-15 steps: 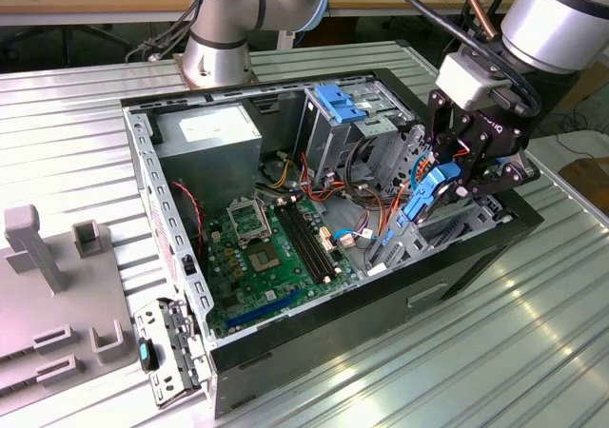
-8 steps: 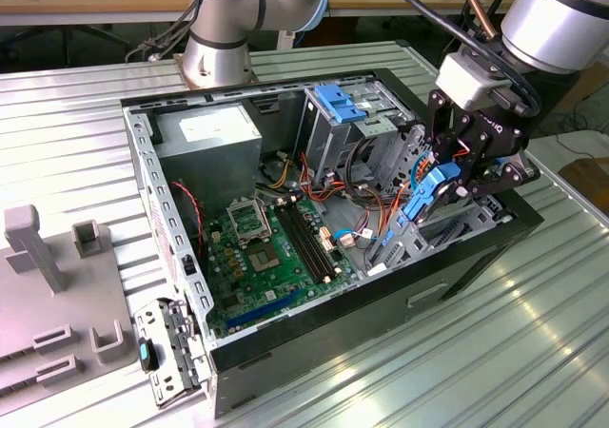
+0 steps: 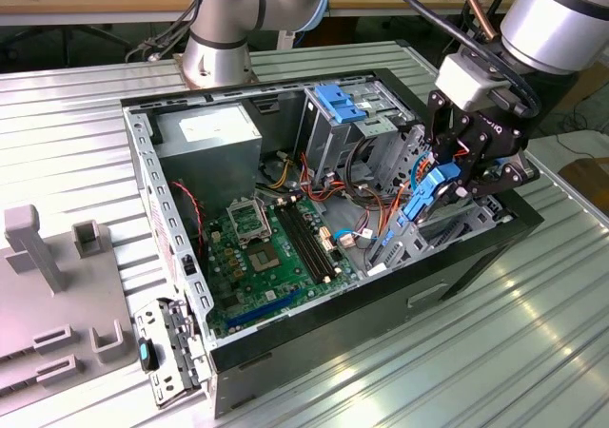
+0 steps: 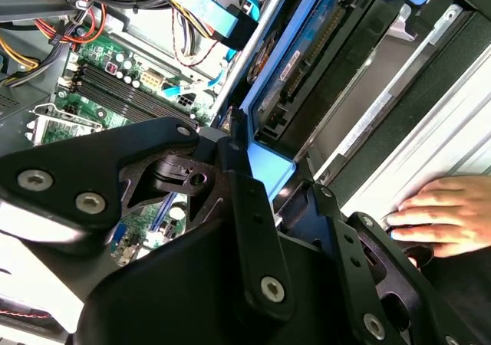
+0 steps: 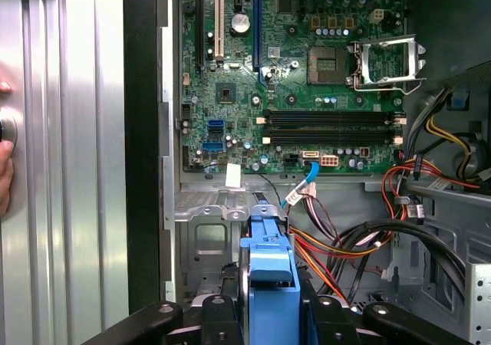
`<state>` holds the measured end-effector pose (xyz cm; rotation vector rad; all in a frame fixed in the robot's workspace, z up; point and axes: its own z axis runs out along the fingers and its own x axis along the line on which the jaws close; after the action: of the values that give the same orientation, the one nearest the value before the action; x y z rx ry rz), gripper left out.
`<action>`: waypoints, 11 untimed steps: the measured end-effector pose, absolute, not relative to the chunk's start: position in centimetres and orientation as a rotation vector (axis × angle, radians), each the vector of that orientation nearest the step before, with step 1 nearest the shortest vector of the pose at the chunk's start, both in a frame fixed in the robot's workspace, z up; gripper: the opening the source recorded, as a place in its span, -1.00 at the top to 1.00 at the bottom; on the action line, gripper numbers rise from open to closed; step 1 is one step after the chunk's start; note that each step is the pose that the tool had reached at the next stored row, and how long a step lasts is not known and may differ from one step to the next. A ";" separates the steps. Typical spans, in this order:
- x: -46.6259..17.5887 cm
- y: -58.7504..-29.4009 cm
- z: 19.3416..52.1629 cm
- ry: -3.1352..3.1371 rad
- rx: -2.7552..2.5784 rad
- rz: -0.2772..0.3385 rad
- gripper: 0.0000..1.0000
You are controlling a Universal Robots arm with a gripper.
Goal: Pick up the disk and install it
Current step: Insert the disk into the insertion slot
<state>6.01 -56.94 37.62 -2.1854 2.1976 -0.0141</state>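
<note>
The disk [image 3: 430,192] is gripped by the end of its blue carrier [image 5: 268,272], and the gripper [image 3: 455,176] is closed narrowly on that end, one black finger [image 5: 219,318] pressed against each side of the carrier in the first wrist view. The disk is held tilted directly beneath the gripper, with its far end at the metal drive cage [image 3: 404,157] in a corner of the open computer case [image 3: 314,342]. In the second wrist view the drive's edge [image 4: 299,61] is seen lying along the cage wall just ahead of the gripper. Beyond the gripper and lower down, the green motherboard [image 5: 291,77] is laid flat on the case floor, and a bundle of red, orange and black cables [image 5: 345,245] runs between it and the gripper. Further off, across the case from the gripper, a grey power-supply box [image 3: 209,133] is mounted, and an empty blue bracket [image 3: 341,100] sits on top of the cage nearer by. A person's hand [image 4: 441,215] is rested on the ribbed metal table [image 3: 533,352] outside the case wall, well away from the gripper. A grey fixture [image 3: 57,295] is placed on the table well away, on the far side of the case.
</note>
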 end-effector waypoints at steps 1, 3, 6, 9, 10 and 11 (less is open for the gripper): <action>6.0 -56.9 37.6 2.198 -2.185 -0.014 0.26; 6.0 -56.9 37.6 2.198 -2.185 -0.014 0.26; 6.0 -56.9 37.6 2.198 -2.185 -0.014 0.26; 6.0 -56.9 37.5 2.198 -2.185 -0.014 0.26; 6.0 -56.9 36.9 2.198 -2.185 -0.014 0.26; 6.0 -56.9 36.4 2.198 -2.185 -0.014 0.26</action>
<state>6.01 -56.94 36.43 -2.1854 2.1977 -0.0142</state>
